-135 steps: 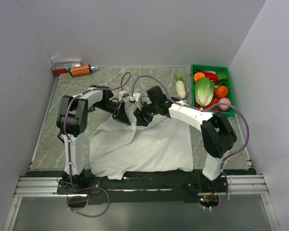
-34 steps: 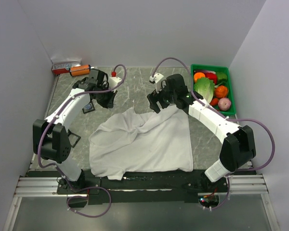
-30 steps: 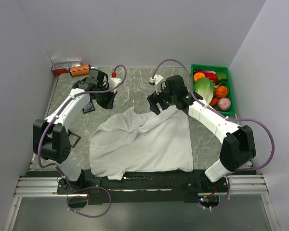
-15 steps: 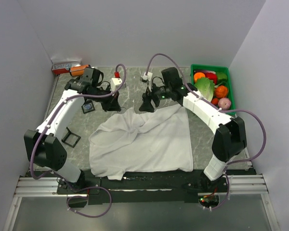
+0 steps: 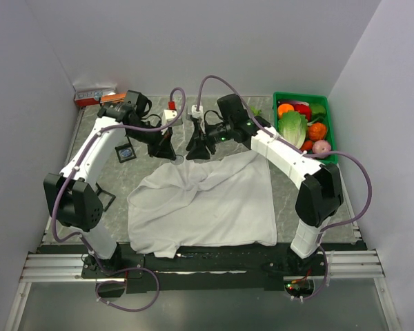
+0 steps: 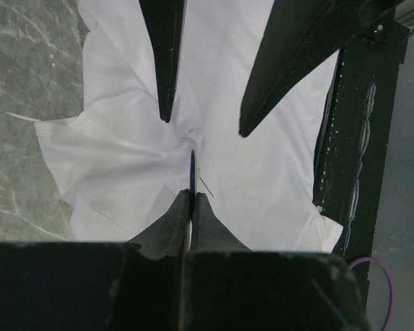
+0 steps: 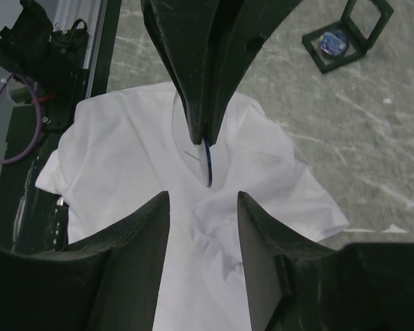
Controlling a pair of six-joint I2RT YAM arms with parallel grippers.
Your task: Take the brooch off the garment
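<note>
White garment [image 5: 214, 200] lies spread on the table [image 6: 27, 41] while the left gripper [image 6: 192, 198], clamped tight, holds the dark-blue brooch [image 6: 192, 169] edge-on high above puckered cloth. The right gripper [image 7: 201, 198], jaws parted and empty, faces it, probably to work on the brooch. Whether the pin is free cannot be told.
</note>
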